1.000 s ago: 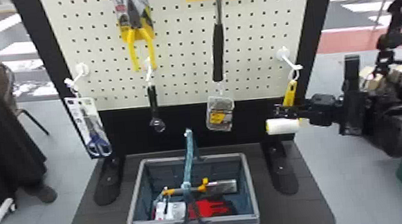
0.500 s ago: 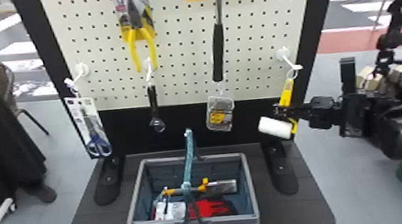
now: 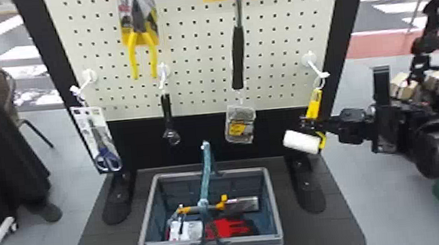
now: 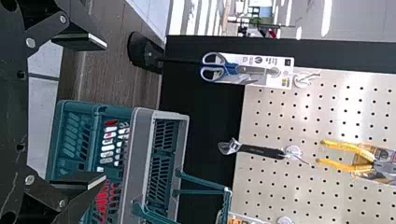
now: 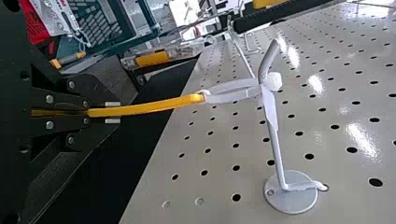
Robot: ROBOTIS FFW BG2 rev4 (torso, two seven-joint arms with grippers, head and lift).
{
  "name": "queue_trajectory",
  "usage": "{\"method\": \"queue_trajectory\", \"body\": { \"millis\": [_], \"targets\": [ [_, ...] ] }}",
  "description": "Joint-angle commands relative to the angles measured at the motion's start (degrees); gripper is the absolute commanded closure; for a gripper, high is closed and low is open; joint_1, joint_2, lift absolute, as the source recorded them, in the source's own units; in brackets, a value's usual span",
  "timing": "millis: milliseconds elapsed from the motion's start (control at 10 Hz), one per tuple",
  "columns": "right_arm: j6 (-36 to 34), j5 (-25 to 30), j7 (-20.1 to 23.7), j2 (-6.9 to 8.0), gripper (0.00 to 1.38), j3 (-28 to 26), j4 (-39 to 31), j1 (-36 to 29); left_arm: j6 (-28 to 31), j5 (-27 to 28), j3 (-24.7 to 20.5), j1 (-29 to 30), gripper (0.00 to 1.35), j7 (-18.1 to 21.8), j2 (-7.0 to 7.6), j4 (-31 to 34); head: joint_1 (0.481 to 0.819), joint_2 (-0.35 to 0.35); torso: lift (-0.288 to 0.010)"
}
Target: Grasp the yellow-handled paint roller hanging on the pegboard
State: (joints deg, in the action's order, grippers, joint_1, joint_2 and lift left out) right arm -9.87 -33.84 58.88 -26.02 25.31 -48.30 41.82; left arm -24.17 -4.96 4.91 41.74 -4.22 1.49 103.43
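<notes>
The paint roller (image 3: 313, 105) hangs near the lower right edge of the pegboard (image 3: 192, 39). A white loop (image 5: 233, 88) at the top of its yellow handle sits over a white hook (image 3: 314, 64). The handle runs down from the hook. The white roller sleeve (image 3: 301, 142) sticks out below it at a tilt, toward the middle of the board, above the back right part of the desk (image 3: 315, 233).

The right arm comes in from the right side. The right claw (image 3: 312, 127) is clenched on the lower part of the yellow handle, just above the sleeve. In the right wrist view the handle (image 5: 144, 108) lies pinched between the two black fingers (image 5: 60, 99). It runs straight out to the loop, which is drawn tight against the hook (image 5: 275, 121).

The left claw (image 4: 100, 111) is released, its two fingers spread wide. The basket (image 4: 144, 140) and the left half of the pegboard lie ahead of it.

Yellow pliers (image 3: 142, 51), a black-handled hammer (image 3: 237, 54), a wrench (image 3: 168, 117), packaged scissors (image 3: 97, 138) and a small bag (image 3: 239, 124) also hang on the board. The basket (image 3: 210, 242) stands at the middle of the desk's front edge. It holds a few small tools and something red.
</notes>
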Motion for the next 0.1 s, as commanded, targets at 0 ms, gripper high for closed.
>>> {"method": "queue_trajectory", "body": {
  "millis": [0],
  "targets": [
    [0.03, 0.00, 0.00, 0.00, 1.29, 0.00, -0.01, -0.02, 0.00, 0.03, 0.01, 0.00, 0.30, 0.00, 0.00, 0.00, 0.549, 0.000, -0.100]
  ]
}}
